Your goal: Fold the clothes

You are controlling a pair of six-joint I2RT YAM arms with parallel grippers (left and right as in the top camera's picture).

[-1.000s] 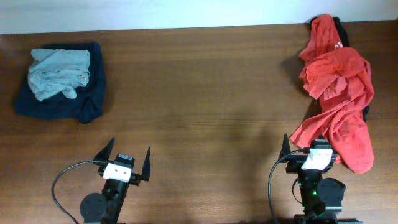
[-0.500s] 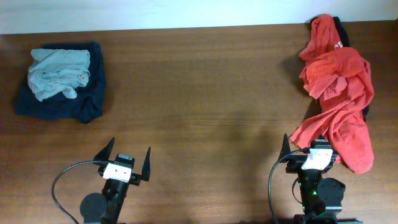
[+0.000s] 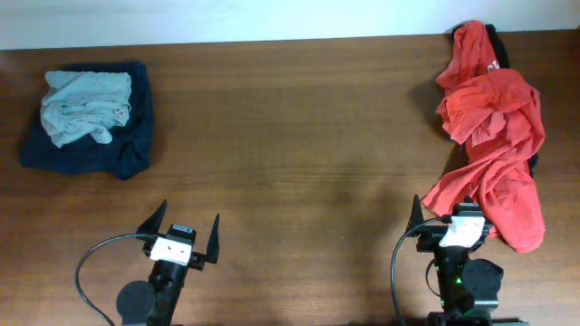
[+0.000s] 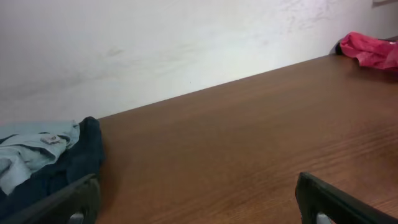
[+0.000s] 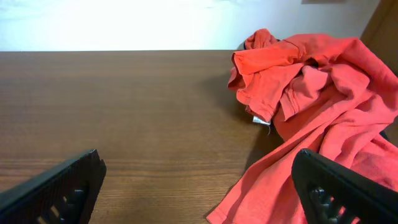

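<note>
The orange-red shirt (image 3: 494,154) lay crumpled along the right edge of the table (image 3: 299,136), its lower hem reaching down beside the right gripper (image 3: 453,210) — in the wrist view the cloth spread just ahead of the right-hand finger, and I could not tell whether they touched. That gripper's jaws stood wide apart, holding nothing. The pale blue-grey T-shirt (image 3: 86,107) sat bunched on the dark navy garment (image 3: 109,154) at the far left, well apart from the left gripper (image 3: 190,217) — its jaws likewise spread wide and empty
</note>
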